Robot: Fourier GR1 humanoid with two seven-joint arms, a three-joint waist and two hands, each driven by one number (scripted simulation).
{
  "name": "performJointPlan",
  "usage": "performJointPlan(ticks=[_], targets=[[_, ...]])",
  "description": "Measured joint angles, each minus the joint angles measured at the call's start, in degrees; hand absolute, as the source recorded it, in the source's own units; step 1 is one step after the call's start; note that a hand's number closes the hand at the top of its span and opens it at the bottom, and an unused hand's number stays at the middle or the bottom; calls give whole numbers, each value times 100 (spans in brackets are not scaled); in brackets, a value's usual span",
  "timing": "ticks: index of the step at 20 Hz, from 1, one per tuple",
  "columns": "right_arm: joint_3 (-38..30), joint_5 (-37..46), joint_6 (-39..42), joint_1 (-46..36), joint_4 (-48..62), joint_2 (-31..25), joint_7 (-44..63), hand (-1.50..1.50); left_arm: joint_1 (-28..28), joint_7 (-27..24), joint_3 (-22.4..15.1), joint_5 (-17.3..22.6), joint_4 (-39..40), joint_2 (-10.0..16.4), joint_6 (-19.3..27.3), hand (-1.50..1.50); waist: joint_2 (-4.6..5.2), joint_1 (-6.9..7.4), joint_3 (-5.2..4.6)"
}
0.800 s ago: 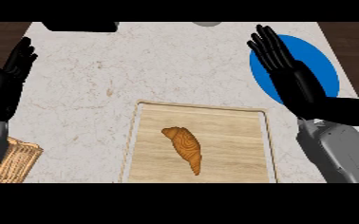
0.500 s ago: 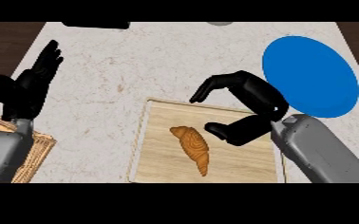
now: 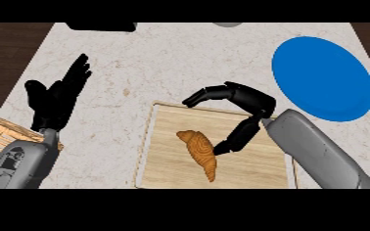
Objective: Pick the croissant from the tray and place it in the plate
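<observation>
A golden-brown croissant [image 3: 199,153] lies lengthwise on the pale wooden tray [image 3: 166,169] at the lower middle. My right hand [image 3: 245,108] hovers over the tray's upper right part. Its fingers arch toward the left and its thumb [image 3: 234,140] points down beside the croissant's right flank, with nothing held. The blue plate [image 3: 321,77] lies at the right on the counter, apart from the tray. My left hand [image 3: 57,96] rests open at the left, fingers up.
A woven brown object [image 3: 16,129] shows at the left edge under my left forearm. A dark object [image 3: 101,26] and a grey one [image 3: 229,24] sit at the counter's far edge. The counter's dark left edge runs past my left hand.
My right hand has swung from above the plate leftward and down over the tray, curling toward the croissant. The view has shifted, and the left hand shows further in.
</observation>
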Motion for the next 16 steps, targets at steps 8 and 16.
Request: performJointPlan(ticks=[8, 16], targets=[[567, 1408, 258, -641, 933, -106, -1102, -150, 261, -25, -69, -63, -126, -193, 148, 0, -55, -144, 28], [847, 2229, 342, -928, 981, 52, -897, -150, 405, 101, 53, -64, -257, -219, 186, 0, -99, -284, 14]])
